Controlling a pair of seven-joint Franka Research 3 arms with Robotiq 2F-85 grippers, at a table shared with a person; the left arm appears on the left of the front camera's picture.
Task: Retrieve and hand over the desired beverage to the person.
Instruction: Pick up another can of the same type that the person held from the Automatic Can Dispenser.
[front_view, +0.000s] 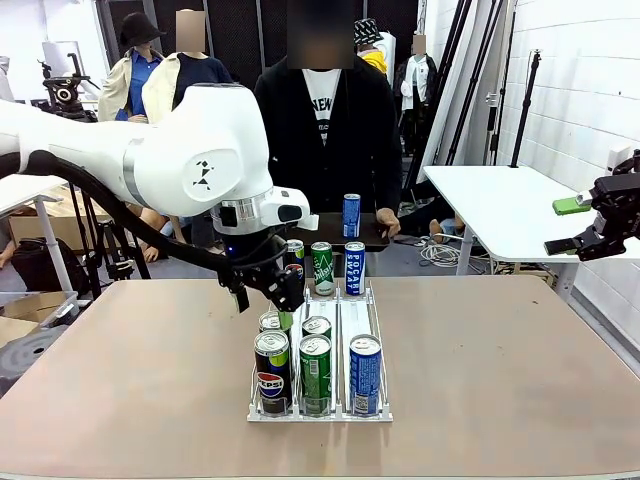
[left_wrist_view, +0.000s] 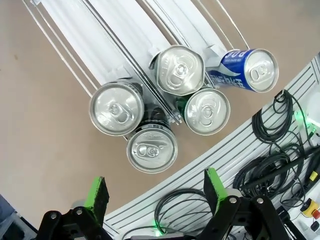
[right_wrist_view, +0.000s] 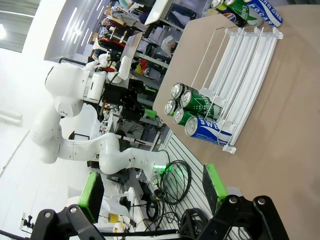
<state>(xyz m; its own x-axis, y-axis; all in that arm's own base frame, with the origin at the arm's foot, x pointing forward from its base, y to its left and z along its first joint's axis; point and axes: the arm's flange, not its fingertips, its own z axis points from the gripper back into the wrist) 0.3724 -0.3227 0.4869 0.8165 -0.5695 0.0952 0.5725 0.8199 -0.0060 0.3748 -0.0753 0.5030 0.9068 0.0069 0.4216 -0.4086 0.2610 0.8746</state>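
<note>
End effectors: left end effector (front_view: 268, 294) hangs fully open and empty above the can rack (front_view: 355, 318) at mid-desk; right end effector (front_view: 580, 240), open and empty, is raised toward the right edge. Person (front_view: 322, 130) stands beyond the far edge.

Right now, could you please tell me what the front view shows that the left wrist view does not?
The front view adds the person, three cans at the far end of the rack, and the open right gripper off to the side. The left wrist view adds coiled cables beyond the table edge. Both share the rack's five near-end cans and the open left gripper.
</note>
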